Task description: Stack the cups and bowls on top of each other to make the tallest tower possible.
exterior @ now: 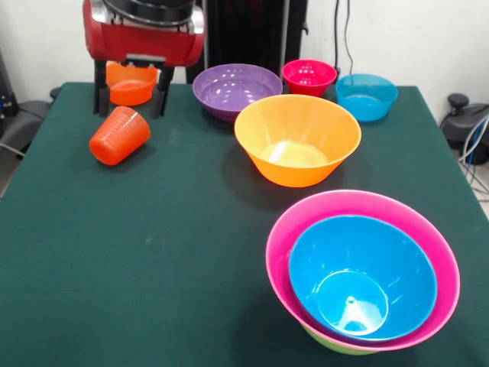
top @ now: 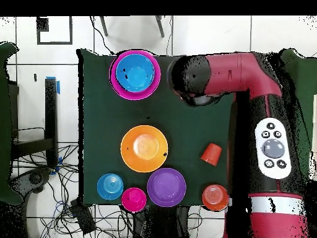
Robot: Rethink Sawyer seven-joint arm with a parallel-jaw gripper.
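My gripper (exterior: pixel 131 105) is over the left of the table, high and open, and only in the front view do its black fingers seem to flank the small orange bowl (exterior: pixel 131 86). The orange-red cup (exterior: pixel 120 135) lies on its side just in front of it and also shows in the overhead view (top: pixel 211 154). The tower (exterior: pixel 363 275) stands at the near right: the big pink bowl (exterior: pixel 428 237) holds a blue bowl (exterior: pixel 359 267), and a green bowl's rim (exterior: pixel 328 342) shows beneath. The large orange bowl (exterior: pixel 297 139) stands mid-table.
A purple bowl (exterior: pixel 237 90), a small magenta-red bowl (exterior: pixel 309 76) and a small blue bowl (exterior: pixel 366 95) stand in a row along the far edge. The arm (top: pixel 247 80) reaches over the table's right side in the overhead view.
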